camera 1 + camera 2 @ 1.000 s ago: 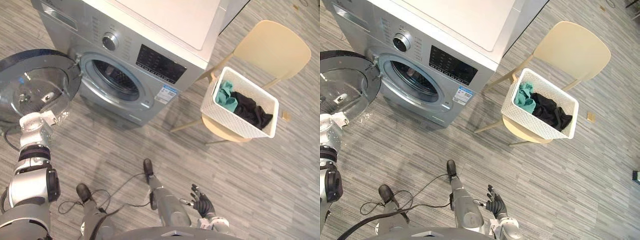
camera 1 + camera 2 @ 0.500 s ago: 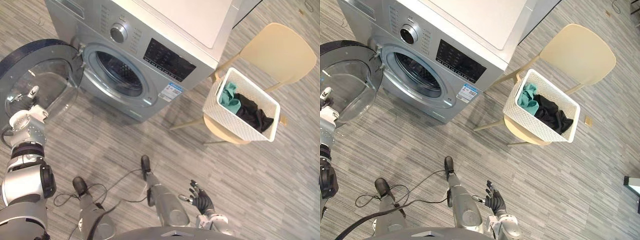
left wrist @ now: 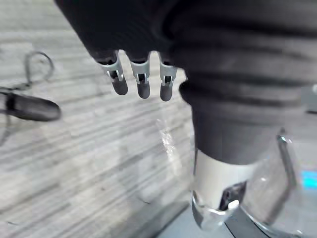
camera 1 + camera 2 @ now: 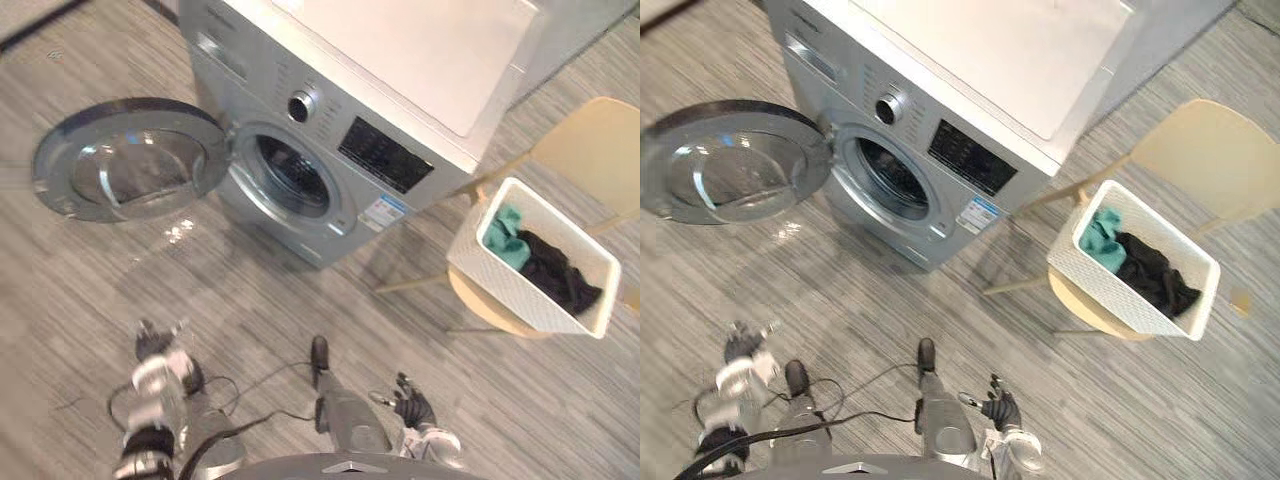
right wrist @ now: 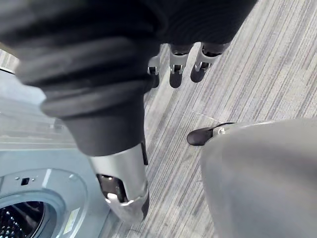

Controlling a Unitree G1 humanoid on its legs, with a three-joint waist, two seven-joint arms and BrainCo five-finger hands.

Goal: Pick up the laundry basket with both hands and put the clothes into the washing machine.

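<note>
White laundry basket (image 4: 1110, 295) of teal and black clothes (image 4: 1155, 277) sits, perhaps tilted, on a chair (image 4: 1210, 160) beside the open washing machine (image 4: 970, 152).

washing machine (image 4: 970, 90) silver | laundry basket (image 4: 1110, 290) white | clothes (image 4: 1145, 270) teal, seemingly black | chair (image 4: 1210, 155) cream

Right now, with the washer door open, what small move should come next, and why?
Probably turn right toward the laundry basket on the chair: the left hand and right hand hang low, open and empty, well short of it.
</note>
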